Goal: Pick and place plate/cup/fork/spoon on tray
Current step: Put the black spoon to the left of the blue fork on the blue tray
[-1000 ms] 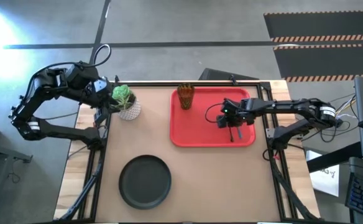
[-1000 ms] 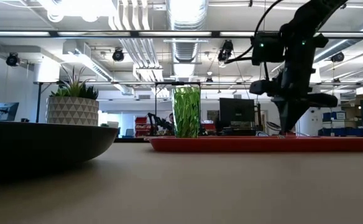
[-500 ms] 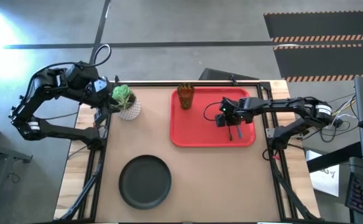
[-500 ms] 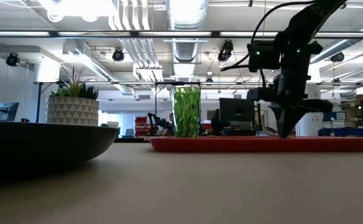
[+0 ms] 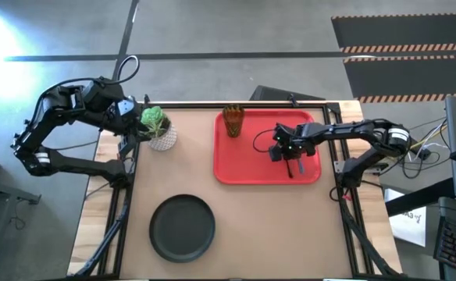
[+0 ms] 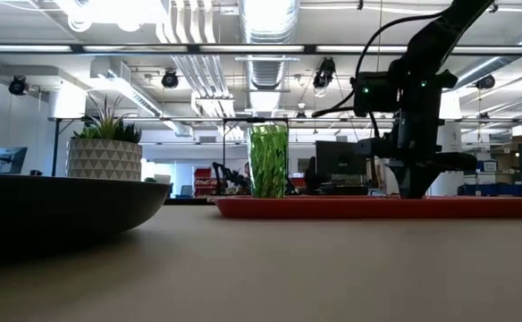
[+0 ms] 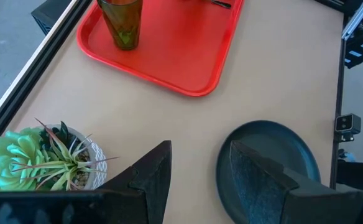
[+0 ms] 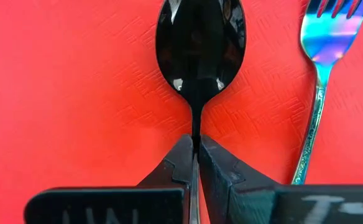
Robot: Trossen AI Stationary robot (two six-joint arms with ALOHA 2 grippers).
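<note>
Right end effector (image 8: 196,163) is down on the tray (image 5: 240,164), fingers pinched tight on the spoon (image 8: 200,43) handle, the bowl lying flat on the red surface. The fork (image 8: 321,74) lies just beside it, on the tray too. The cup (image 5: 233,121) stands upright in the tray's far corner. The plate (image 5: 182,227) sits on the bare desk (image 5: 290,226), well apart. Left end effector (image 7: 197,177) waits by the plant (image 5: 157,125), fingers spread, gripping nothing.

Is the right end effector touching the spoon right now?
Touching. The right wrist view shows the right end effector closed on the handle of the spoon, whose bowl lies on the tray.
</note>
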